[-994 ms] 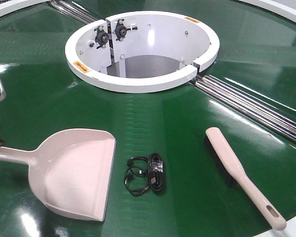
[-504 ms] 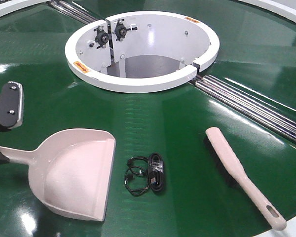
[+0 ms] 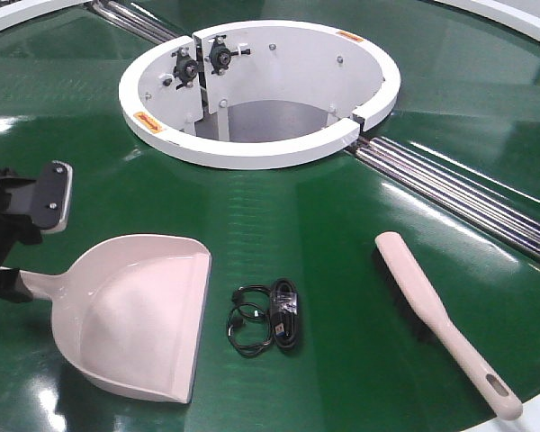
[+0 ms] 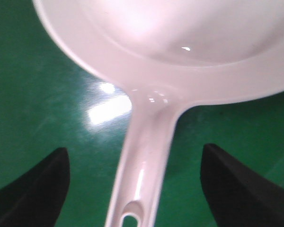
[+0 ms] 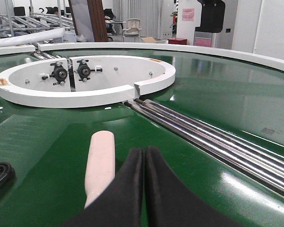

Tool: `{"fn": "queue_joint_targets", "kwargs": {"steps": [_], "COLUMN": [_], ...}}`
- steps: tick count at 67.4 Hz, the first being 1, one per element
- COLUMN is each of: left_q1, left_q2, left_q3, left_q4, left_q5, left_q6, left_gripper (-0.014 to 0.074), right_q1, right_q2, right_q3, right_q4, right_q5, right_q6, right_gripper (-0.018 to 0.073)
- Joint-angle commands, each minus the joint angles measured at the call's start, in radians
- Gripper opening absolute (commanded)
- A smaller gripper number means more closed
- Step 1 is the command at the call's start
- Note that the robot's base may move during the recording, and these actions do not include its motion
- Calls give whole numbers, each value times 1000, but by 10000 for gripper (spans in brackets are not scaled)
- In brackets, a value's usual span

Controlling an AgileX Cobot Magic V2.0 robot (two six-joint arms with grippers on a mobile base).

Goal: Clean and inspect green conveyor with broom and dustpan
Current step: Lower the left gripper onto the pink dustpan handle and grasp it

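A coil of thin black cable (image 3: 268,317) lies on the green conveyor (image 3: 297,216) between the dustpan (image 3: 135,315) and the broom (image 3: 423,297); it sits just beside the pan's straight front edge and further from the brush. Behind them stands the white ring hub (image 3: 252,153), a split painted rim with two black knobs on its inner wall; steel rollers (image 3: 459,193) run diagonally from it toward the right edge.

The belt is glossy dark green, finely ribbed and streaked with lamp glare. The dustpan is smooth pale beige plastic, a wide shallow scoop with its handle pointing left. The broom is narrow and flat in the same beige, with dark bristles beneath and a slotted hole at its near end; it lies diagonally at the right.

The left claw (image 4: 132,153) is spread wide, its dark jaws either side of the pan's handle and clear of it; the right claw (image 5: 144,153) is closed on nothing, jaws pressed together, with the broom's rounded end just to its left.
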Motion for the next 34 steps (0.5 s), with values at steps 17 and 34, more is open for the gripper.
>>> {"fn": "queue_joint_targets", "kwargs": {"steps": [17, 34], "left_q1": [-14, -37], "left_q2": [10, 49], "left_q3": [-30, -30], "left_q4": [-5, 2], "left_q5": [-18, -30], "left_q6": [52, 79], "left_gripper": [546, 545], "right_q1": [-7, -7], "right_q2": [-18, -18], "right_q3": [13, 13], "right_q4": [-9, -9], "right_q5": [-75, -75], "right_q6": [0, 0], "right_gripper": [-10, -10]}}
